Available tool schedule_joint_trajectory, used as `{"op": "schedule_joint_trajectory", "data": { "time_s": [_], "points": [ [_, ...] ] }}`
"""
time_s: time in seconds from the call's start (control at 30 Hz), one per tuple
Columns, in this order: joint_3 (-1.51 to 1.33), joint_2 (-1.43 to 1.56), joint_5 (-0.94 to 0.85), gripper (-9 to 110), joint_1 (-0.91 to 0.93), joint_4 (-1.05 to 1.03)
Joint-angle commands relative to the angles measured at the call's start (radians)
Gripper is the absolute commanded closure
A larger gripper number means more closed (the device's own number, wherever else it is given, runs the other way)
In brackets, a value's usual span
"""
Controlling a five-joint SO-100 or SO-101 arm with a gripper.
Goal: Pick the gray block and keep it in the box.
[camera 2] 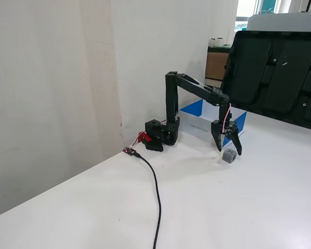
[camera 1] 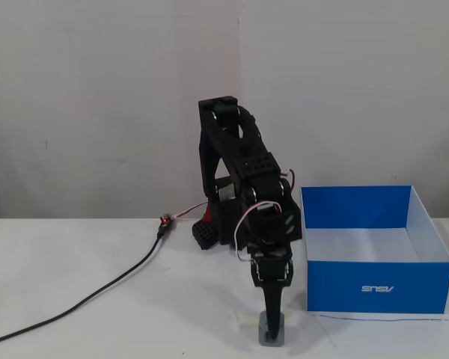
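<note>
The gray block sits on the white table near the front edge, left of the box. In the other fixed view the block lies between the two spread fingers of my gripper. The gripper points straight down over the block, open, with its fingertips at about block height. The block rests on the table. The blue box with white inside stands open to the right of the arm. It also shows behind the arm in the other fixed view.
A black cable runs from the arm's base to the front left of the table. A wall stands behind the table. A large black panel stands beyond the table's far side.
</note>
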State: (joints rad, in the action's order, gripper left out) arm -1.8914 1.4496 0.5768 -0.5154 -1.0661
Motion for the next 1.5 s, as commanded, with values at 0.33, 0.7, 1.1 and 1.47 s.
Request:
{"op": "schedule_joint_trajectory", "data": {
  "time_s": [0.33,0.7,1.1,1.47],
  "points": [
    [0.147,-0.097,0.002,76,0.018,0.041],
    [0.143,-0.101,-0.005,90,0.023,0.046],
    [0.278,0.025,-0.018,98,0.043,-0.104],
    [0.724,0.107,-0.12,98,-0.083,-0.449]
  ]
}}
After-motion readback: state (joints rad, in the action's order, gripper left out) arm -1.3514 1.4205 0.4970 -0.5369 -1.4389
